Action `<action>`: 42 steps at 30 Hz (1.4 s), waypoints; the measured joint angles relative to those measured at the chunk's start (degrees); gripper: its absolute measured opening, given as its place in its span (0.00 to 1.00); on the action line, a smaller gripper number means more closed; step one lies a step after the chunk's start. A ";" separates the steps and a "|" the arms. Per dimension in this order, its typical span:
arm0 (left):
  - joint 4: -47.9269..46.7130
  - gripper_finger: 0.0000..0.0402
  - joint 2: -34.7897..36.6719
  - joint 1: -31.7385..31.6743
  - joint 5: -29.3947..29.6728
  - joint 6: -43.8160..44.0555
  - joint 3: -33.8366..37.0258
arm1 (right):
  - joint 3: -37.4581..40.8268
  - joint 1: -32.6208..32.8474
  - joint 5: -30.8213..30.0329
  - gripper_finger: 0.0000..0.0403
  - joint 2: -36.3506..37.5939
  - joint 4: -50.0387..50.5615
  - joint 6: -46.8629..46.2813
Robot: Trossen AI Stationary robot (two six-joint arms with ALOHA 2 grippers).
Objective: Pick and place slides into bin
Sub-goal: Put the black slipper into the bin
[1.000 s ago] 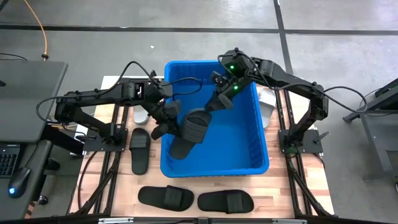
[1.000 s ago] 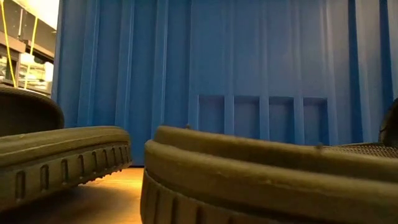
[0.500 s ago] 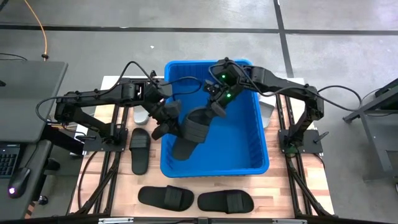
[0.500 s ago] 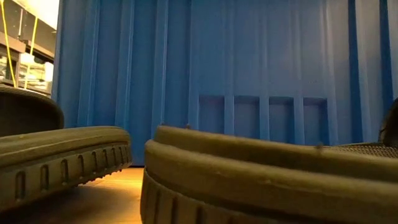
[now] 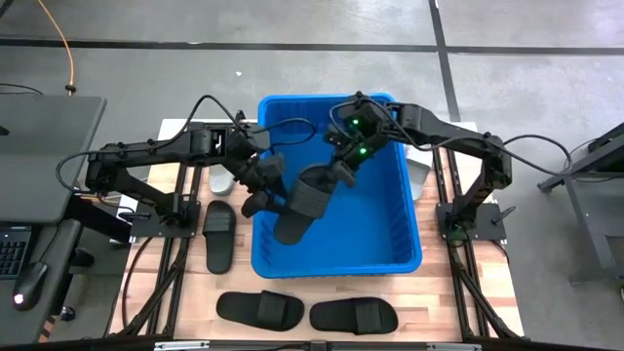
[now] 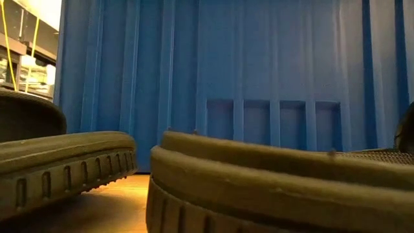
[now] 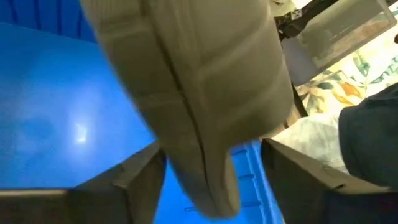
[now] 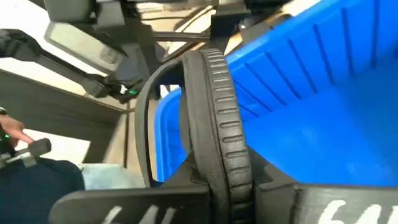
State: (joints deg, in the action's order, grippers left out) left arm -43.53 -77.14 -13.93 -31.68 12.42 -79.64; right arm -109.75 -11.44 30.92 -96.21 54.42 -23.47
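Room: grey concrete floor (image 5: pixel 292 24) crossed by dark seam lines, with an orange cable (image 5: pixel 60 39) at 10 o'clock. A dark desk (image 5: pixel 39 156) stands at 9 o'clock, carrying a keyboard (image 5: pixel 12 249) and a mouse (image 5: pixel 29 283). In the right wrist view a person's sleeve (image 8: pixel 37 183) shows beyond the tub.

Surface: a pale wooden top (image 5: pixel 429 302) on a black frame. The bin (image 5: pixel 390 229), bright blue with ribbed walls, sits at its centre and fills the low view.

Slides on the surface: one black slide (image 5: pixel 219 234) lies at 9 o'clock just beside the bin; two black slides (image 5: pixel 258 309) lie side by side at 6 o'clock. One pale slide (image 5: pixel 223 181) shows at 10 o'clock under the left arm, another pale slide (image 5: pixel 421 161) at 2 o'clock beside the bin's wall.

Held slide: a fourth black slide, the held slide (image 5: pixel 304 200), hangs over the bin's interior, tilted.

Left gripper (image 5: pixel 261 190): over the bin's 9 o'clock rim; the left wrist view shows its jaws spread apart on either side of the held slide, released.

Right gripper (image 5: pixel 338 174): inside the bin's upper half, jaws clenched on the held slide's sole edge, as the right wrist view shows.
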 joint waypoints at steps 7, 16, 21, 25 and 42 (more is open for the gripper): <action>-0.51 0.82 0.63 0.00 2.97 0.57 0.00 | 0.00 0.02 -12.57 0.01 5.53 5.55 -0.23; 0.60 0.90 10.29 0.07 27.42 6.49 0.00 | 0.00 -0.16 -26.41 0.01 10.39 2.97 0.64; 0.69 0.90 17.59 0.03 39.53 6.93 0.00 | 10.25 -0.64 -22.31 0.01 11.98 -11.84 -2.60; 1.32 0.90 22.71 0.08 44.79 6.91 0.00 | 27.15 1.26 -21.10 0.01 17.79 -33.35 -9.46; 2.78 0.89 27.35 0.07 52.15 1.49 0.04 | 46.06 -8.44 -38.61 0.01 24.35 -46.23 -24.75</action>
State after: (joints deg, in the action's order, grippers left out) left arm -40.75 -49.80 -13.87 20.47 13.91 -79.60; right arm -63.70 -19.88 -7.69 -71.86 8.19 -48.22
